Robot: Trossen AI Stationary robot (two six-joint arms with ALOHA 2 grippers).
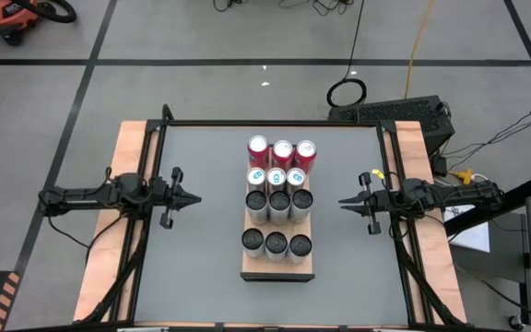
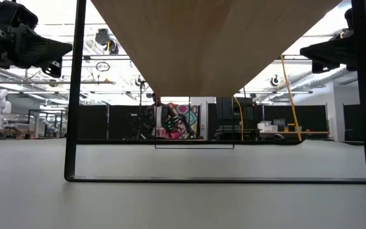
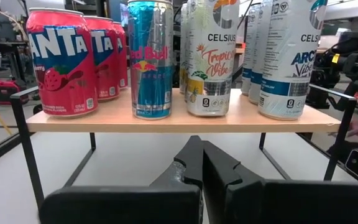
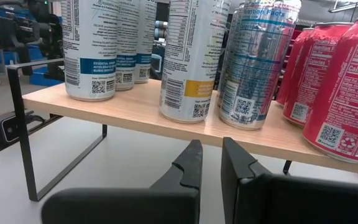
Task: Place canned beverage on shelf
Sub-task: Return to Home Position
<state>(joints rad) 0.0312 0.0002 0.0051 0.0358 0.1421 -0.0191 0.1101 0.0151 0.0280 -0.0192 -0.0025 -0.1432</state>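
Note:
The shelf [image 1: 277, 269], a light wood board on a thin dark frame, stands mid-table on its frame's feet. Several cans stand upright on it: red Fanta cans [image 3: 61, 62] at the far end, then a row of Red Bull cans [image 3: 151, 62], then white Celsius cans [image 3: 210, 62] toward the near end. The board's near end holds a row of Celsius cans. My left gripper [image 1: 192, 196] is shut and hovers level at the table's left, pointing at the shelf. My right gripper [image 1: 344, 202] is shut and mirrors it from the right. Each wrist view looks at the shelf's board [image 4: 135, 106] from just above its height.
Open grey tabletop [image 1: 201, 258] lies between each gripper and the shelf. Dark rails and wooden strips [image 1: 127, 231] run along the table's left and right sides. The low view looks under the board [image 2: 215, 44] between the frame's legs [image 2: 74, 95]. Cables and equipment lie beyond the far right corner.

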